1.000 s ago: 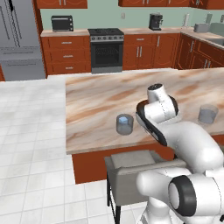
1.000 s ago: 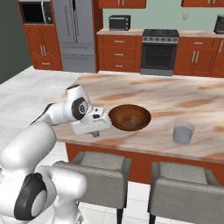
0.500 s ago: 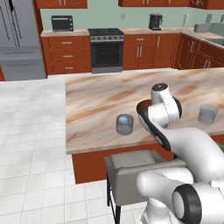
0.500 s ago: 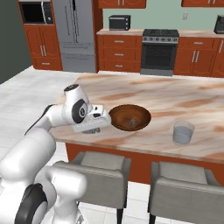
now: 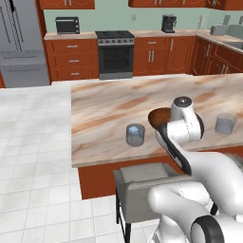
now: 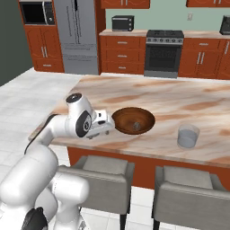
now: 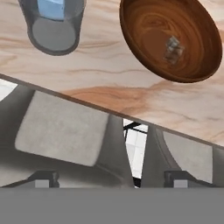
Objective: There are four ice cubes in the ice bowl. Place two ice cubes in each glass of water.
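No readable text — no labels, brands, numbers or signs anywhere.

1. Glossy white arm (image 6: 54, 130) built of rounded, bulbous shells.
2. Dark grey rings and discs mark its joints.
3. A black seam curves along one link.
4. Behind the jaws, the wrist (image 5: 182, 108) ends in a grey-capped white cylinder.

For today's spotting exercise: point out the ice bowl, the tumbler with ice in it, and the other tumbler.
ice bowl (image 6: 144, 128): right base view, near rim.
tumbler with ice (image 5: 135, 138): left base view, front wall.
other tumbler (image 6: 187, 139): right base view, front wall.
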